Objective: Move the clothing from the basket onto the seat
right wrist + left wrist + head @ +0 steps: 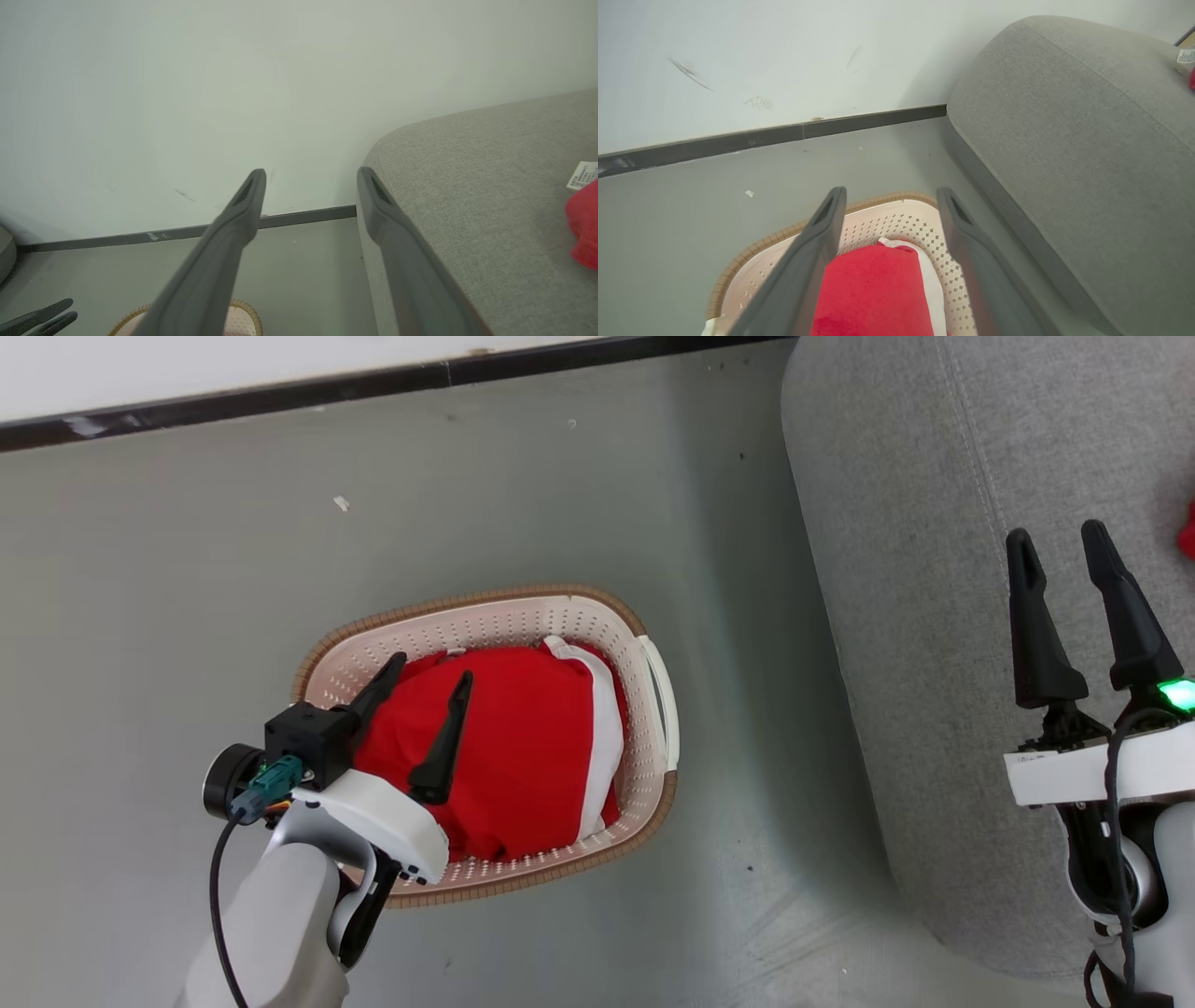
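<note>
The cream basket [644, 709] with a brown rim stands on the floor, holding red clothing [523, 747] with a white band. My left gripper [431, 670] hangs open just above that clothing, nothing between its fingers; its wrist view shows the red clothing [873, 289] and the basket [887, 219] below. The grey seat [934, 616] lies to the right of the basket. My right gripper [1058, 543] is open above the seat and holds nothing. More red clothing [1187, 534] lies on the seat at the right edge, seen as clothing [584, 228] with a white tag in the right wrist view.
A white wall with a dark baseboard [373, 383] runs behind the basket. Grey floor [187, 616] surrounds the basket, with a narrow strip between it and the seat. Small specks of debris [342, 504] lie on the floor.
</note>
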{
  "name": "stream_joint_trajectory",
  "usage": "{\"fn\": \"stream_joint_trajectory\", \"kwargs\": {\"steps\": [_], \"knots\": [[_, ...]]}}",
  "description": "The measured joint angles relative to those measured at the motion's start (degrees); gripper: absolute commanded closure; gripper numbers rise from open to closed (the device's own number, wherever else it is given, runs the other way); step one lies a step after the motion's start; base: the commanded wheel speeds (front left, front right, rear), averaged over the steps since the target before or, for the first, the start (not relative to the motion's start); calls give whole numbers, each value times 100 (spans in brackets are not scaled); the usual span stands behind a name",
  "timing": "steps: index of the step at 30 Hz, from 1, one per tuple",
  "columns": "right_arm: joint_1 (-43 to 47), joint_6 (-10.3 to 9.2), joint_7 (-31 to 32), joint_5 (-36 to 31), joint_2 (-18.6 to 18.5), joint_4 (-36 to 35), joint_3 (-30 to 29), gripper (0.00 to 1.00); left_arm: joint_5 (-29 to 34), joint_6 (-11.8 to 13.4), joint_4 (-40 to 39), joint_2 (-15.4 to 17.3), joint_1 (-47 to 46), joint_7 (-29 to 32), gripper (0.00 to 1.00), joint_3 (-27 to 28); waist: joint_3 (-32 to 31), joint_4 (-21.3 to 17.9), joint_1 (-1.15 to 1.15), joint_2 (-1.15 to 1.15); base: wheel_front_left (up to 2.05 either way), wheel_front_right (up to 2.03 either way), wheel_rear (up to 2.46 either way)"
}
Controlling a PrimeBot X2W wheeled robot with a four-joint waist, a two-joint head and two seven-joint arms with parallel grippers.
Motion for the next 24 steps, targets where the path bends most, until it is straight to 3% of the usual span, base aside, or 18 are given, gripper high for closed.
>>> {"fn": "stream_joint_trajectory", "kwargs": {"steps": [24], "knots": [[-557, 0, -1, 52, 253, -101, 105, 0, -108, -54, 1399, -108, -964, 369, 0, -215, 823, -477, 0, 0, 0, 0, 0]]}}
